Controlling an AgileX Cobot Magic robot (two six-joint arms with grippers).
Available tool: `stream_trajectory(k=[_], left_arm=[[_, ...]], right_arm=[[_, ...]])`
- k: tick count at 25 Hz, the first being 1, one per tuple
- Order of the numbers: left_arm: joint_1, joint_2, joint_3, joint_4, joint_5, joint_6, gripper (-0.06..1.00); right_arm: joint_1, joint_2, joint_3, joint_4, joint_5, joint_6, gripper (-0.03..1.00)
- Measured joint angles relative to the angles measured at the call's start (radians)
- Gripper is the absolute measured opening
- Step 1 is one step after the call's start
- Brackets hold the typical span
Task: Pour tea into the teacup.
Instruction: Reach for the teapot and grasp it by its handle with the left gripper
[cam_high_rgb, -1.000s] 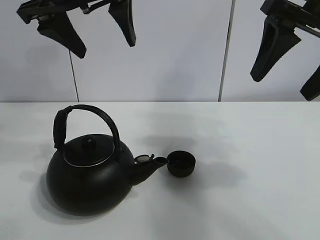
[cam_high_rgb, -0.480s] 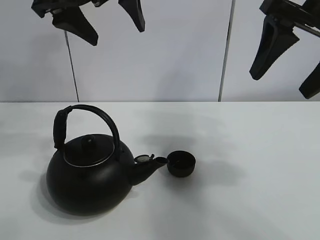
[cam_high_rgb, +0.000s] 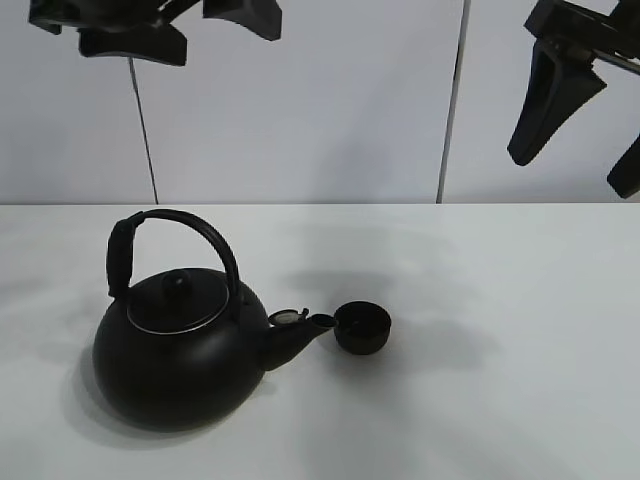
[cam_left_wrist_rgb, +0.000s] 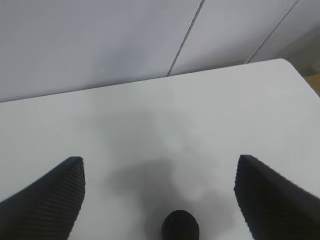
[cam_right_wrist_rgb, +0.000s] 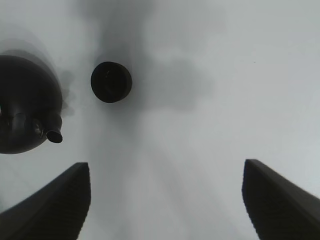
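Note:
The small matte-black teacup (cam_high_rgb: 362, 327) stands on the white table just off the kettle's spout. It also shows in the left wrist view (cam_left_wrist_rgb: 180, 226) and the right wrist view (cam_right_wrist_rgb: 111, 81). The big black kettle (cam_high_rgb: 180, 345) with an arched handle stands at the left; part of it shows in the right wrist view (cam_right_wrist_rgb: 25, 105). My left gripper (cam_high_rgb: 178, 25) is open and empty, high above the kettle. My right gripper (cam_high_rgb: 590, 125) is open and empty, high at the upper right.
The white table (cam_high_rgb: 500, 400) runs up to a pale panelled wall (cam_high_rgb: 350, 100) behind. Nothing else stands on it.
My left gripper has risen and shifted towards the top edge of the view. The right gripper moved slightly. Kettle and teacup have not moved.

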Motion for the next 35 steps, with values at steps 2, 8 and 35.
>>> stream_trajectory(k=[2, 8, 35], left_arm=[[0.000, -0.048, 0.076, 0.000, -0.060, 0.025, 0.59], [0.000, -0.188, 0.259, 0.000, -0.172, 0.091, 0.59], [0.000, -0.094, 0.846, 0.000, -1.018, 0.176, 0.59]], right_arm=[[0.000, 0.000, 0.000, 0.000, 0.000, 0.000, 0.57], [0.000, 0.000, 0.000, 0.000, 0.000, -0.004, 0.57], [0.000, 0.000, 0.000, -0.003, 0.001, -0.030, 0.57]])
